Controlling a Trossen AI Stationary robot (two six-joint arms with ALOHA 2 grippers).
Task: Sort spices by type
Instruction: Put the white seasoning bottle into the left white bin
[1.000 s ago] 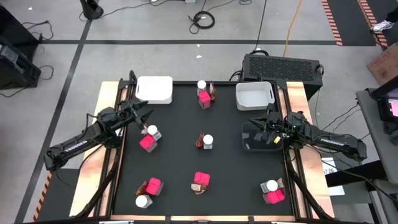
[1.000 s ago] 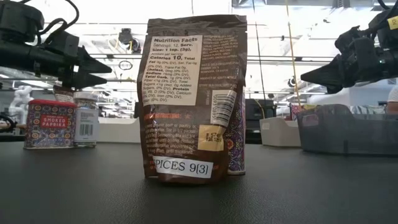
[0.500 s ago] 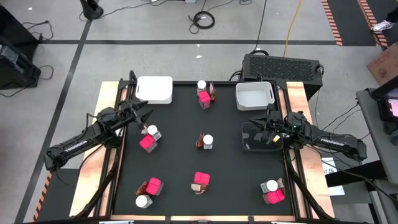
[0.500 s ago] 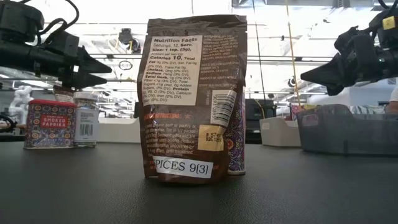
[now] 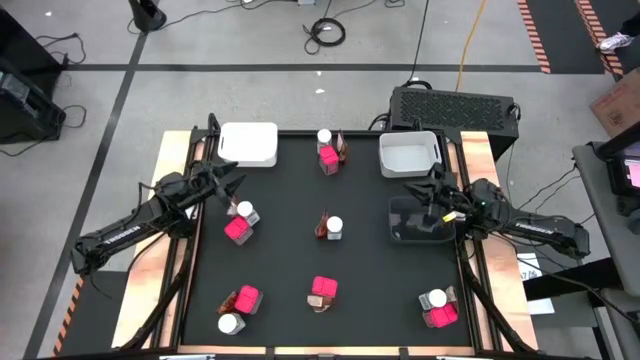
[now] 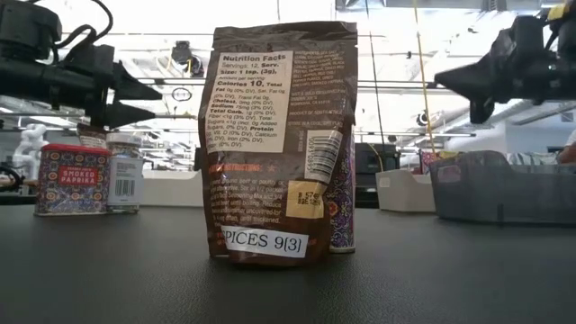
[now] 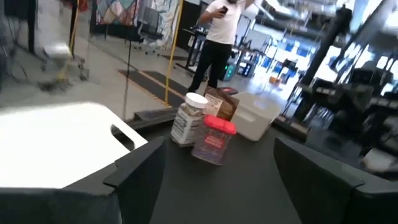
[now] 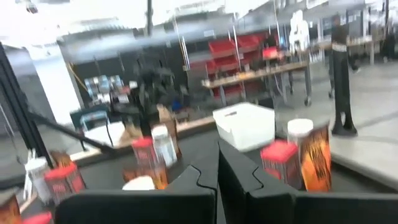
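Observation:
The spices stand in several small clusters on the black table: pink cube boxes (image 5: 239, 229), white-capped jars (image 5: 334, 226) and brown sachets (image 6: 283, 144). One sachet stands upright on its base close to the low camera, with a pink box (image 6: 342, 211) behind it. My left gripper (image 5: 232, 182) is open and hovers above the left part of the table, near the white bin (image 5: 249, 145) and just beyond a jar (image 5: 244, 211). It faces a jar (image 7: 189, 118), pink box (image 7: 214, 138) and sachet (image 7: 221, 102). My right gripper (image 5: 432, 190) is shut and empty, raised above the dark bin (image 5: 418, 220).
A second white bin (image 5: 409, 153) sits at the far right, beyond the dark bin (image 6: 504, 184). Bare black table lies between the clusters. A black case (image 5: 455, 105) stands beyond the far edge. A person (image 7: 214, 37) stands in the room behind.
My right gripper has risen above the dark bin and drifted a little toward the far edge, staying shut. The spices have not moved.

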